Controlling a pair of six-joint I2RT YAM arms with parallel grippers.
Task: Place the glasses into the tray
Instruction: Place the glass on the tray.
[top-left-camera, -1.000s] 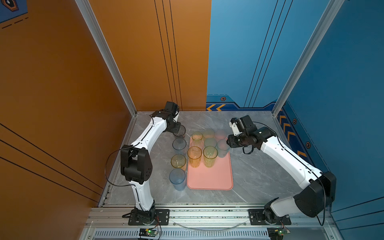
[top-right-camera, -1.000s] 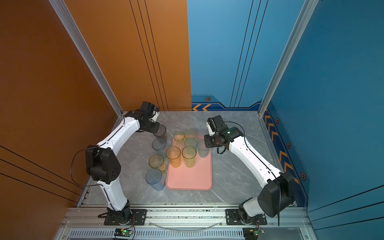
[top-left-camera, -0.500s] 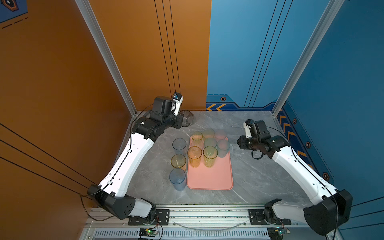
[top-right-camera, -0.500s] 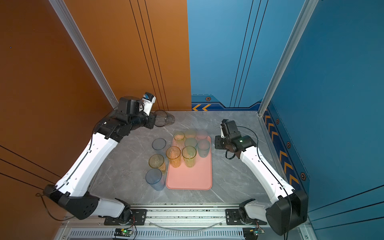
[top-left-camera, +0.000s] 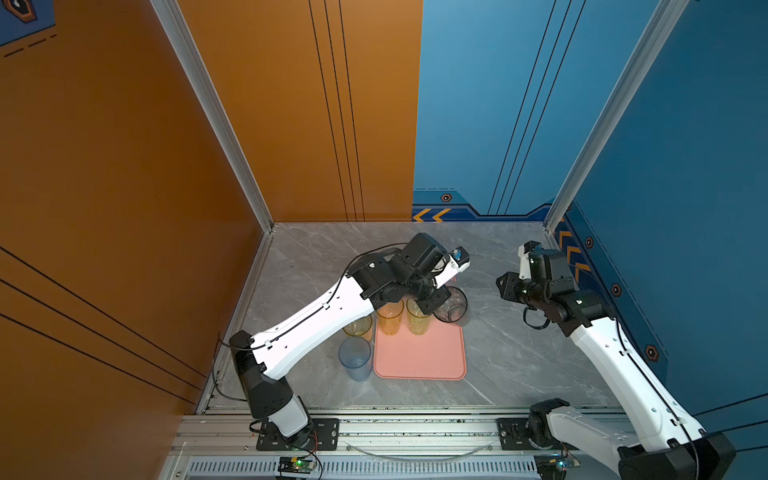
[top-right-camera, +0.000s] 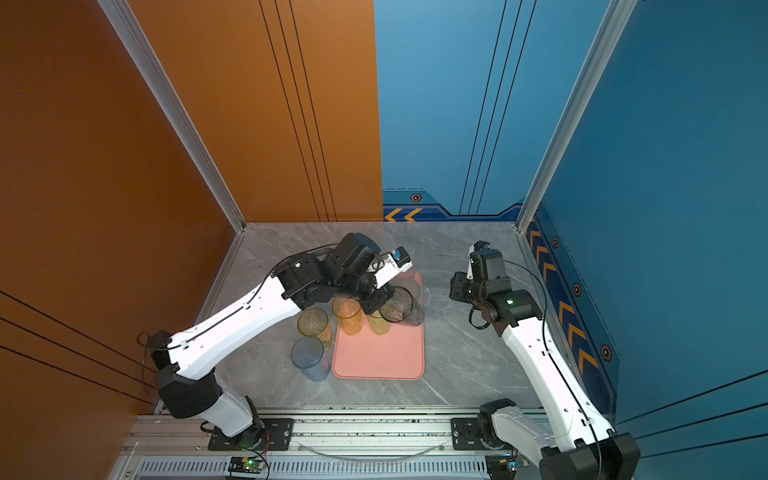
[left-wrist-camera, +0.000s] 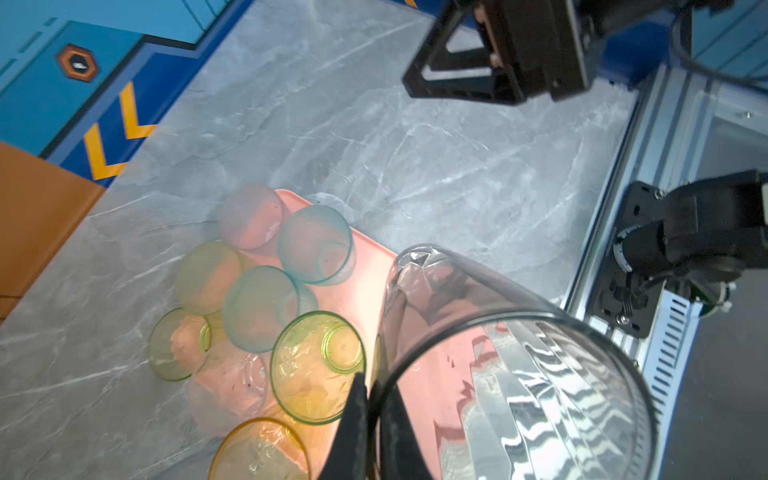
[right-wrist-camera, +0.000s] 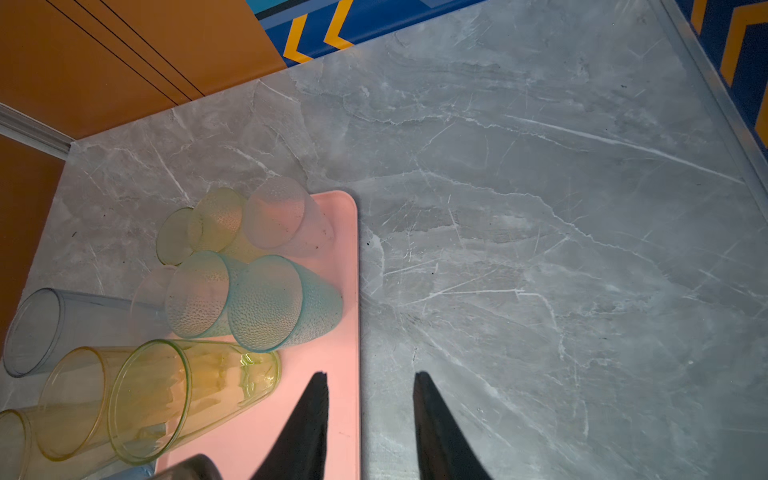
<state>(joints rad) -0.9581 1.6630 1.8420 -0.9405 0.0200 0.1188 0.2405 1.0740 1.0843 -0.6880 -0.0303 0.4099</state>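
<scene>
No words, brands or numbers can be read. The only signs are yellow chevrons (top-left-camera: 432, 215) and orange hexagon badges (top-left-camera: 446, 198) on the walls around the desk (top-left-camera: 507, 357).

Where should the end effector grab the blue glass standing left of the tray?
Pinch the blue glass by its rim, one finger inside and one outside, coming down from above on its left side. It stands upright with its mouth open, and the tray on its right and an amber glass just behind it crowd those sides.
</scene>
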